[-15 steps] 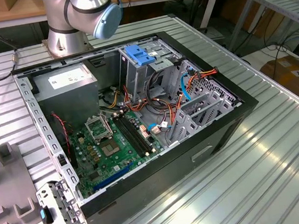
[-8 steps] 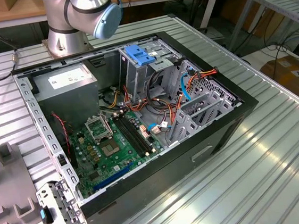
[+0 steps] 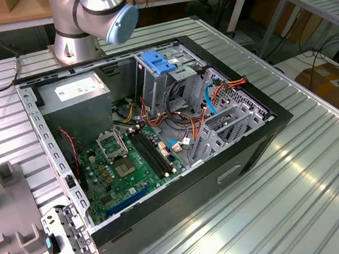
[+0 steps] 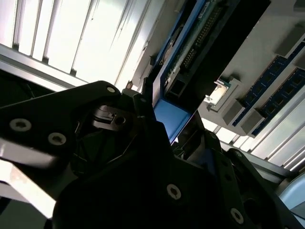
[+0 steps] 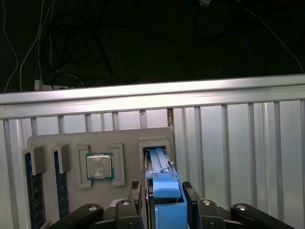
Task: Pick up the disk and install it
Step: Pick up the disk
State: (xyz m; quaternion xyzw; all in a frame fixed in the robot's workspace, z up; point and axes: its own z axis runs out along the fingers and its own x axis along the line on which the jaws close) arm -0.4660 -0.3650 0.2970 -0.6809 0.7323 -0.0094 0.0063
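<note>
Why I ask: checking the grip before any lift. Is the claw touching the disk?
Cannot tell. In the first wrist view the claw flanks the disk standing in the grey tray's slot, but shadow hides whether they meet.

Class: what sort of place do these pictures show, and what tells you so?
Probably a robotics lab or workshop for computer assembly: a grey-and-blue robot arm stands on a ribbed metal table beside an open black desktop computer case, and a grey fixture tray holds a square processor chip.
</note>
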